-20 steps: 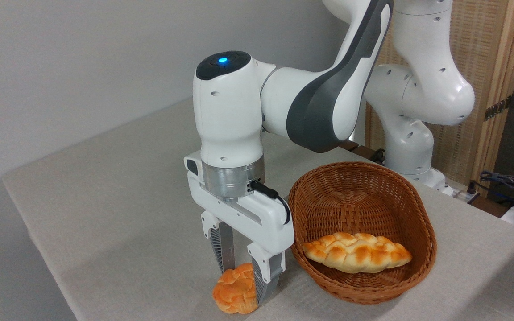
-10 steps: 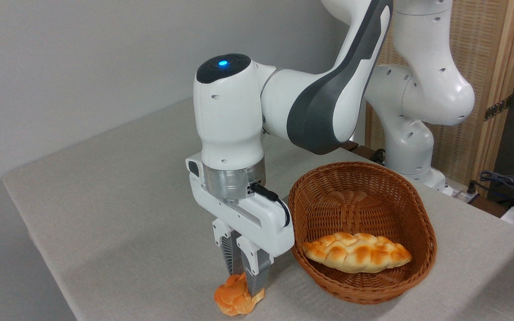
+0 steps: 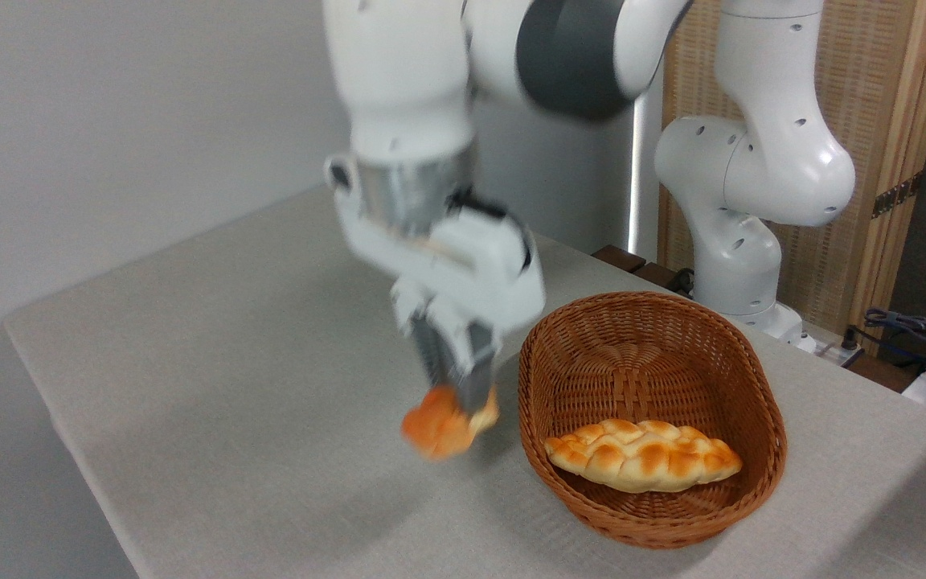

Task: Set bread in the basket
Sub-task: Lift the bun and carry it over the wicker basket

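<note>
The orange-golden bun, the bread (image 3: 440, 429), hangs in the air above the table, squeezed between the fingers of my gripper (image 3: 456, 396), which is shut on it. The picture of the arm and bun is motion-blurred. The reddish-brown wicker basket (image 3: 720, 354) stands on the table just right of the bun, its near rim a short way from my fingers. The bun is outside the basket, left of its left rim and roughly level with it.
A longer, paler braided loaf (image 3: 642, 465) lies inside the basket toward its front. The table (image 3: 214, 386) has its left edge well away from the bun. The arm's white base (image 3: 740, 241) stands behind the basket, before a wooden screen (image 3: 873, 121).
My fingers closed on the bun as it lay on the table, squashing it. Since then the arm has risen sharply, lifting the bun off the table and slightly right.
</note>
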